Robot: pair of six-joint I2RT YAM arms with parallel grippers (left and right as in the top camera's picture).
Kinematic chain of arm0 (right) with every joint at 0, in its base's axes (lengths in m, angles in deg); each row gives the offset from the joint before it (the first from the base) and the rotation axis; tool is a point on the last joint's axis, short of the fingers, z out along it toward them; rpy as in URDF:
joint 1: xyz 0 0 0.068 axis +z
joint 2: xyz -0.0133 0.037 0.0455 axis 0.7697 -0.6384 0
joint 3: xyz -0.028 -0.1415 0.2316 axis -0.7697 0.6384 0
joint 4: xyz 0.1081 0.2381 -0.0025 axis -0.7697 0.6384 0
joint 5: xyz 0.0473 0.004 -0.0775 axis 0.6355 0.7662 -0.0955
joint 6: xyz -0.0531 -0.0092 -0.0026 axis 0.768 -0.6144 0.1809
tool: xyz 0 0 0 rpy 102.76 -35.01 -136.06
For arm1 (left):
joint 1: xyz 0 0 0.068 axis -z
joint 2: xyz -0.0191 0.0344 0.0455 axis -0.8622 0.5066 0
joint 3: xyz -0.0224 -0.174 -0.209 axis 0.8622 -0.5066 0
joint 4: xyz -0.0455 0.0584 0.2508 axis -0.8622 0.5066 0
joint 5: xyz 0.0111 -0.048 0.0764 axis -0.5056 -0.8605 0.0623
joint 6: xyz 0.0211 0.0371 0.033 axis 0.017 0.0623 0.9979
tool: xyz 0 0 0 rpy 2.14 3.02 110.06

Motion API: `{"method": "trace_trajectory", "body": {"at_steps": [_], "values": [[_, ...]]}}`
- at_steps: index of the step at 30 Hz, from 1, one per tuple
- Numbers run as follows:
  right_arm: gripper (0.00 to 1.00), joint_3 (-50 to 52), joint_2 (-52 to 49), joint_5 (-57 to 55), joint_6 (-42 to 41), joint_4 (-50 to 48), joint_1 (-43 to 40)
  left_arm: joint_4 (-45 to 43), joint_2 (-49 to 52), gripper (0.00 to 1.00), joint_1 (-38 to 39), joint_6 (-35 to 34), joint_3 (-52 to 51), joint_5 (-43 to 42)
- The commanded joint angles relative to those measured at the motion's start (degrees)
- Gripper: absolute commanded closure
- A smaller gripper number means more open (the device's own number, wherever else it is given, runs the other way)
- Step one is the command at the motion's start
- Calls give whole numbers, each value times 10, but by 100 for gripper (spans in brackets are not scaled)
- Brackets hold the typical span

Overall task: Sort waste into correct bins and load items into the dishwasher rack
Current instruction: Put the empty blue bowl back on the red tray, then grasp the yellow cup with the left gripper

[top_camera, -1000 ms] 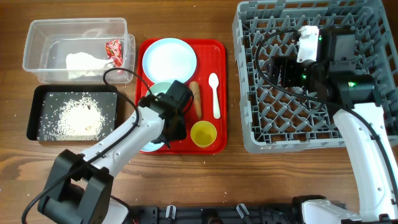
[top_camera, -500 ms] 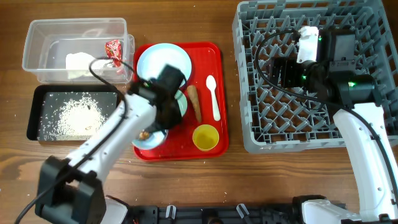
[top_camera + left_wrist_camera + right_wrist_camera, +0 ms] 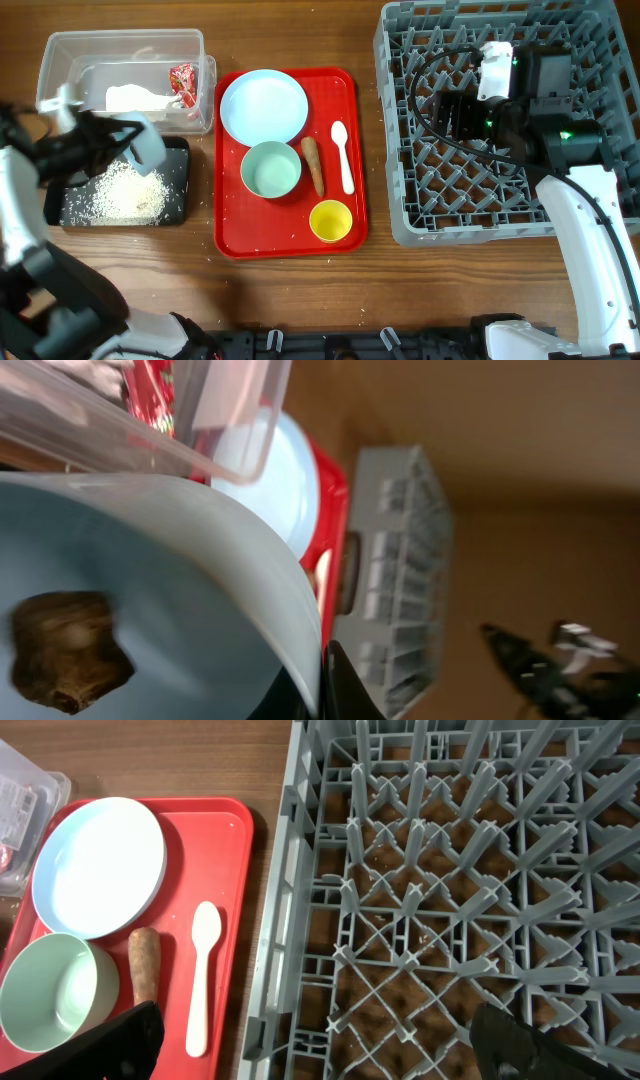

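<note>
Bowl in left tool (brown lump inside), over black tray

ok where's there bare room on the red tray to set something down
On the red tray the near-left corner is bare, bordered by the green bowl behind and the yellow cup to the right. Elsewhere it is crowded: plate, brown stick and spoon. The table in front of the black tray is bare too.

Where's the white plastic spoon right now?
In the overhead view, the white plastic spoon lies on the right side of the red tray, just right of the brown stick-shaped food scrap and above the yellow cup.
</note>
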Motion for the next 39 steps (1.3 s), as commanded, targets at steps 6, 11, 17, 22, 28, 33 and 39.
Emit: {"method": "trace_trajectory", "body": {"at_steps": [6,11,17,22,28,33,39], "values": [[0,-10,-4,9,-7,-3,0,36,190,96,-100,50,-12,-289],[0,-10,-4,9,-7,-3,0,116,146,96,-96,100,-12,-289],[0,-10,-8,9,-8,-4,0,216,-45,96,109,187,-12,-95],[0,-10,-23,9,-22,-3,0,141,-58,96,360,-181,-12,335],[0,-10,-27,9,-21,-4,0,124,-58,96,592,-369,-54,555],[0,-10,-30,9,-21,-8,0,-15,-58,96,673,-428,-156,623],[0,-10,-30,10,-22,-8,0,-68,-58,50,674,-428,-181,631]]}}
